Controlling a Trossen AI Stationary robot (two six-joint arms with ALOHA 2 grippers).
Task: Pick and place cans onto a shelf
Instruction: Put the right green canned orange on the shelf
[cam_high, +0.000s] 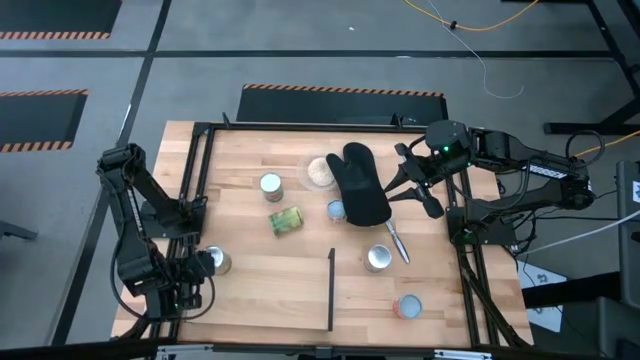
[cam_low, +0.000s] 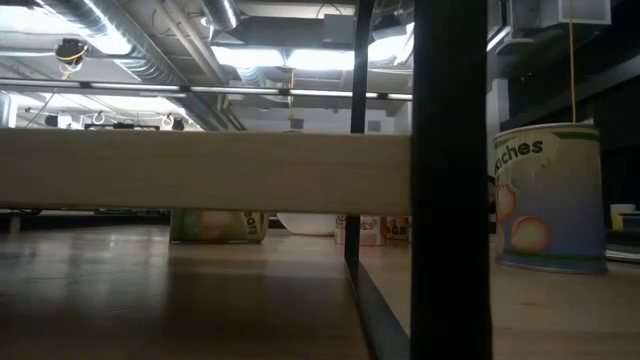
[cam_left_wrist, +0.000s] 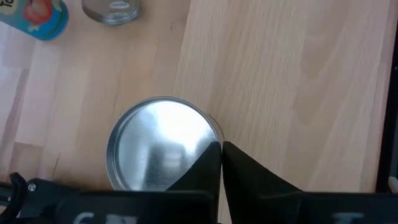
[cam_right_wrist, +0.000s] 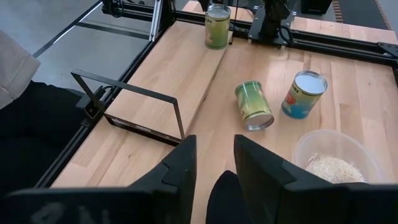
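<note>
Left gripper (cam_left_wrist: 221, 155) pinched shut beside upright silvery can (cam_high: 216, 261) at table's left edge, not holding it. Rigid, smooth, likely slippery; grasp across side wall. Shelf (cam_high: 331, 288) at left. Right gripper (cam_right_wrist: 214, 158) parted, empty, over black mitt (cam_high: 362, 185).

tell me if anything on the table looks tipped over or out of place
Yes: the green-label can lies on its side near the table's middle, while the other cans, like the silvery-topped can, stand upright. A black oven mitt sprawls beside the clear bowl of grains; nothing looks spilled.
</note>
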